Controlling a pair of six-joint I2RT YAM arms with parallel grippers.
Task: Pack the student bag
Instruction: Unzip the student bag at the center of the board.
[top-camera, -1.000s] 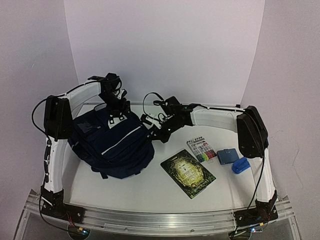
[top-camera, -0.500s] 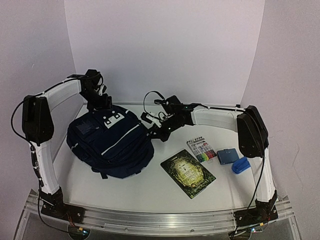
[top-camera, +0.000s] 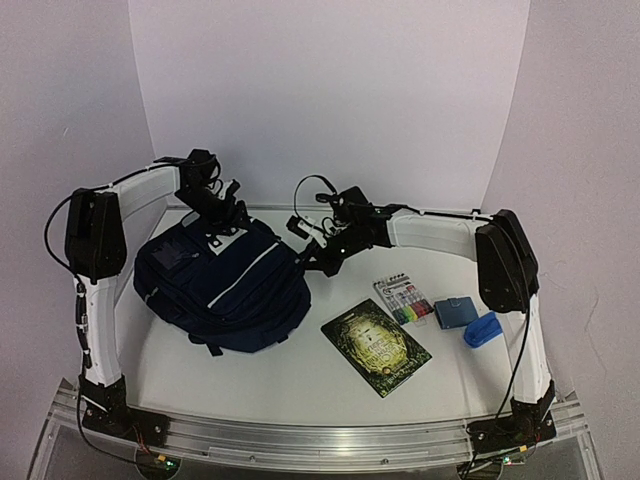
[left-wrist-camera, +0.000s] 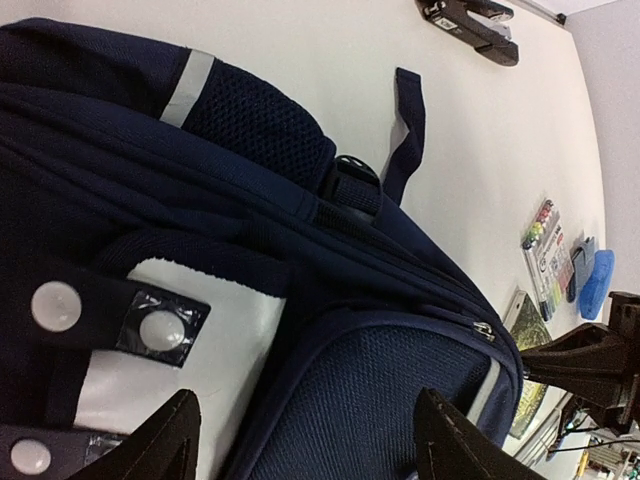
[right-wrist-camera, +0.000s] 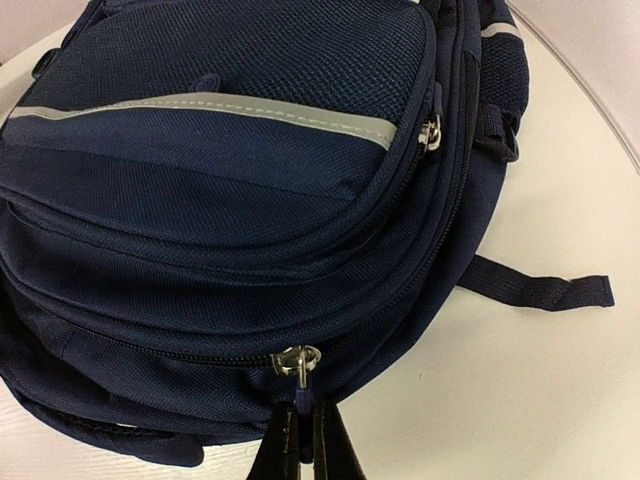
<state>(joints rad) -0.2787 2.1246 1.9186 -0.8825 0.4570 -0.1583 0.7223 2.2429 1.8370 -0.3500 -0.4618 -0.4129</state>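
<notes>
Clamped shut with the right gripper (right-wrist-camera: 302, 418) on the zip pull (right-wrist-camera: 302, 395) of the bag (right-wrist-camera: 220, 170), and only from the right wrist so plain: pressed together on the dark tab just under the metal slider, low on the near side seam. From that same wrist, and nowhere sharper, a grey stripe (right-wrist-camera: 220, 108) across the front pocket and a loose strap (right-wrist-camera: 540, 288) lying flat on the table (right-wrist-camera: 500, 400). Over to the left gripper (left-wrist-camera: 305, 400): spread wide above the top of the bag, just beside the white patch (left-wrist-camera: 200, 370) with its two snaps; cannot tell whether touching the fabric. Picked up from the left wrist alone, a black stapler-shaped tool (left-wrist-camera: 470, 18) on the table beyond the bag. Up to the top camera for the full layout: lying left of centre, reached from the far end with the left gripper and from the right side with the right. Well apart to the right, a book (top-camera: 376, 347), then a marker pack (top-camera: 404, 298) just beside a blue pouch (top-camera: 455, 312), and near that a small blue thing (top-camera: 482, 330), too blurred to name. Too small up there to make out the pinch or the spread of either gripper.
</notes>
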